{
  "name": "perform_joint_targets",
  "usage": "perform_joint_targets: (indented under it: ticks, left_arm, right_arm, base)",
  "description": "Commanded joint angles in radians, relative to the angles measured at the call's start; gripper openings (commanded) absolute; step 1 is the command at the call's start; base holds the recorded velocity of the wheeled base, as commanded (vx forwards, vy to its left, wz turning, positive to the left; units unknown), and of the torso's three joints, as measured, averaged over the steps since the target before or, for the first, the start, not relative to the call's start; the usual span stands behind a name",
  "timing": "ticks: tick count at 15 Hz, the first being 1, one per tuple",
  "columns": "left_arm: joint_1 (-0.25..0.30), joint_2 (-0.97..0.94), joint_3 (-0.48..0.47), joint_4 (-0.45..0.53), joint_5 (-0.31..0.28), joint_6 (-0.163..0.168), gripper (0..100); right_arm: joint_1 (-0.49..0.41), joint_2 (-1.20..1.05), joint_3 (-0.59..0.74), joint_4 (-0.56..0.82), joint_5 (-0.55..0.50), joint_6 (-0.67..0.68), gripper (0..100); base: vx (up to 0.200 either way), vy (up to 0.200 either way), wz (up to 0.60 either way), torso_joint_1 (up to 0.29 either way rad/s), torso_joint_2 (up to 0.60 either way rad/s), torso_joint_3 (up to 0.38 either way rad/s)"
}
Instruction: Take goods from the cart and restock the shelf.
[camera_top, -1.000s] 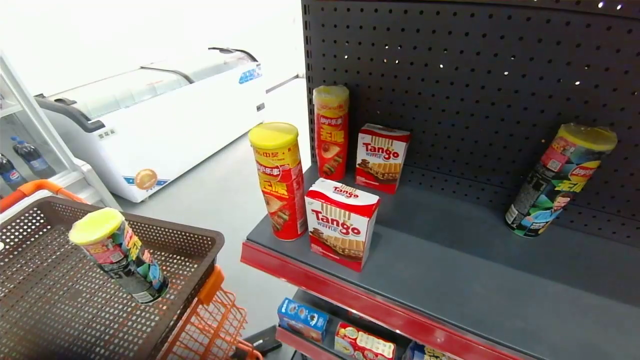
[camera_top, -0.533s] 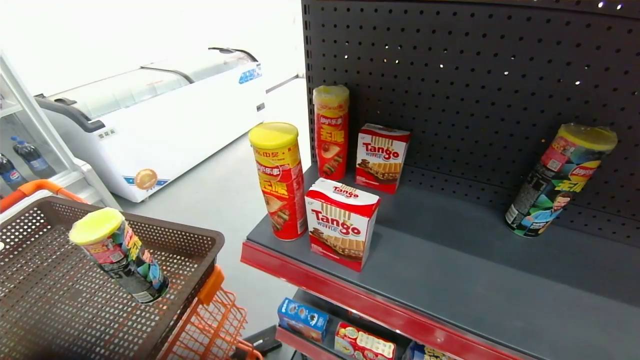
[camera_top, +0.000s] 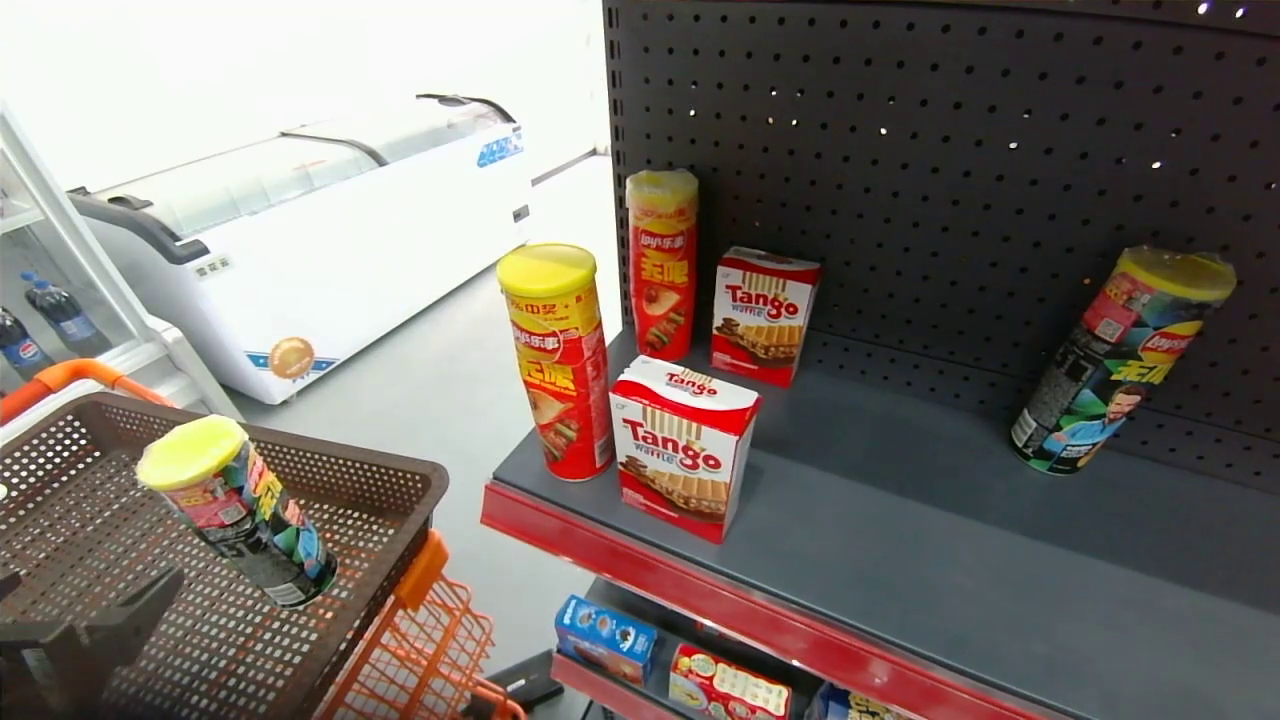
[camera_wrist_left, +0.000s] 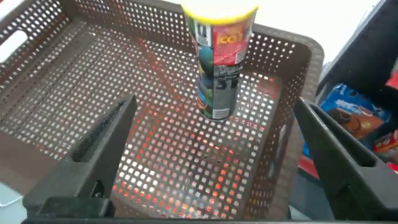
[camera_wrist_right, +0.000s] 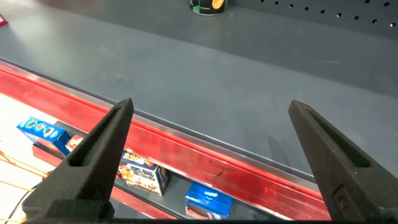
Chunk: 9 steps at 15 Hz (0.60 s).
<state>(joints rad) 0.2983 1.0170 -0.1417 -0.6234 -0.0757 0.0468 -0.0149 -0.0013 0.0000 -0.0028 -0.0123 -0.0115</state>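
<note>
The left gripper (camera_wrist_left: 214, 107) has come in over the cart basket (camera_top: 400, 470), fingers wide apart, facing the upright can (camera_top: 235, 510) inside: pickup looks next. The right gripper (camera_wrist_right: 210, 106) hangs spread in front of the shelf (camera_top: 900, 520).

White chest freezer (camera_top: 300, 260) with curved sliding glass lids, at 10 o'clock in head view. Round orange sticker (camera_top: 291, 357) on front wall. Two dark soft-drink bottles (camera_top: 62, 312) upright inside white-framed display cooler (camera_top: 70, 222), at 9 o'clock, just beside freezer. Grey floor (camera_top: 440, 385) toward centre.
</note>
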Motion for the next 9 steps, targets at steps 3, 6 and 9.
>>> perform_joint_targets:
  ticks: [3,6,9]
  left_arm:
    - [0.01,0.311,0.073,-0.251,0.001,-0.015,100]
    - [0.007,0.495,0.068,-0.424,-0.006,-0.013,100]
    - [0.007,0.601,0.047,-0.486,-0.006,-0.027,100]
  right_arm:
    - [0.0,0.001,0.0,0.0,0.0,-0.001,100]
    - [0.0,0.001,0.0,0.0,0.0,-0.001,100]
    - [0.0,0.001,0.0,0.0,0.0,-0.001,100]
  base:
    - [0.0,0.0,0.0,0.0,0.0,0.0]
    - [0.0,0.0,0.0,0.0,0.0,0.0]
    - [0.0,0.0,0.0,0.0,0.0,0.0]
